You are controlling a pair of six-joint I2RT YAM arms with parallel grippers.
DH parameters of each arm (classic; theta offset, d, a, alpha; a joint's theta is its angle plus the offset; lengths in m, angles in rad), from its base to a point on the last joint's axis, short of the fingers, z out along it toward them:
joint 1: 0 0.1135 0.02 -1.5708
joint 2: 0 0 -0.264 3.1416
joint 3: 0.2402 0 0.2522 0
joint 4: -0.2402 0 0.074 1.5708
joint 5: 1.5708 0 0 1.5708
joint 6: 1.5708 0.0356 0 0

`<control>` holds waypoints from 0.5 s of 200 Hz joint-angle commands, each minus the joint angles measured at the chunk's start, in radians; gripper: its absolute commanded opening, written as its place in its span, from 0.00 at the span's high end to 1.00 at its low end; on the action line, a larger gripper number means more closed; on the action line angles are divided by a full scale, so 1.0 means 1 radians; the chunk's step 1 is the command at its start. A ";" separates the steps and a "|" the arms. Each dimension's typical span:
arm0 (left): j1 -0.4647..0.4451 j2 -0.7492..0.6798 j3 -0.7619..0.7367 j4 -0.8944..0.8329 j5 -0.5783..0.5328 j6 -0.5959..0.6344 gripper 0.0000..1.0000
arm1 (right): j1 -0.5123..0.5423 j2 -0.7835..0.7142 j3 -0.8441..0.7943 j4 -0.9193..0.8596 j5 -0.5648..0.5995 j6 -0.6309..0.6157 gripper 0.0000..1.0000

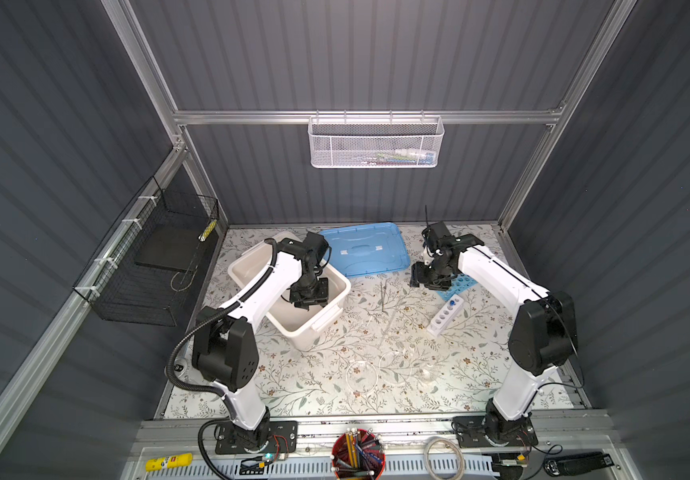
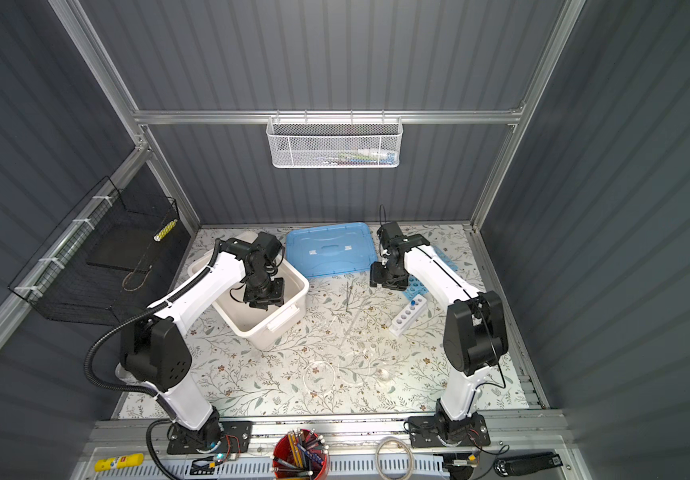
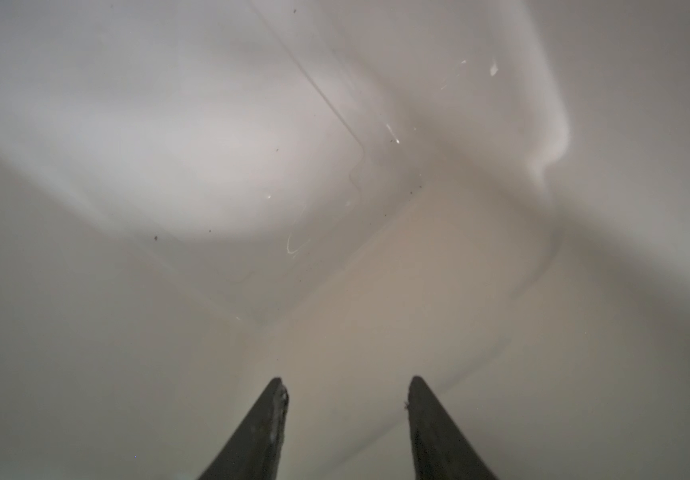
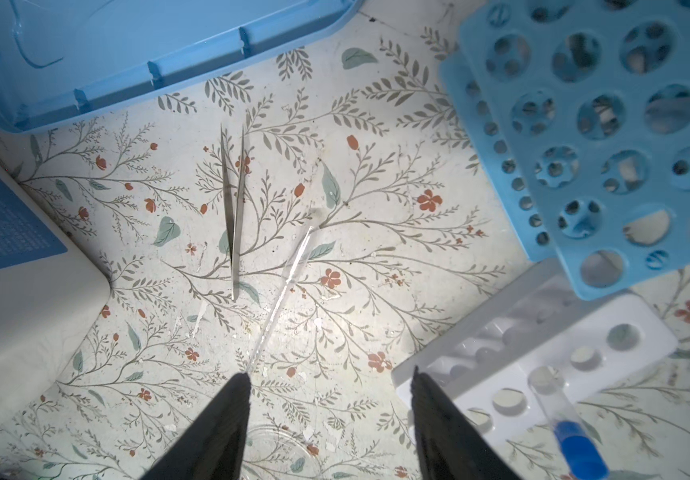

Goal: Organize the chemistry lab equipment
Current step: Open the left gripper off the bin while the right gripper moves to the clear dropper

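Tweezers [image 4: 233, 216], one pair, are lying on open mat [image 1: 480, 374] beside one clear rod [image 4: 281, 299]; two glass dishes [image 1: 362, 376] are sitting near its front edge. Left gripper [image 3: 347, 386], inside white bin [image 1: 305, 332], and right gripper [image 4: 330, 374] are gaping empty.

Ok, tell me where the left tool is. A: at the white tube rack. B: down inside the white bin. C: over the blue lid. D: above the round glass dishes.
B: past the left tool the left wrist view shows only the pale inner walls of the white bin, and both top views show that arm reaching down into the bin.
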 commanded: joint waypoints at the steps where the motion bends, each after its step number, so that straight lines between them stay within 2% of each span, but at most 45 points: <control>1: -0.018 -0.056 -0.063 -0.001 0.028 -0.044 0.51 | 0.042 0.016 0.021 -0.030 0.074 0.045 0.39; 48: -0.049 -0.131 -0.235 0.042 0.071 -0.075 0.52 | 0.108 0.054 -0.023 -0.001 0.109 0.135 0.43; 100: -0.084 -0.198 -0.289 0.017 0.072 -0.098 0.52 | 0.128 0.115 -0.035 0.018 0.137 0.183 0.48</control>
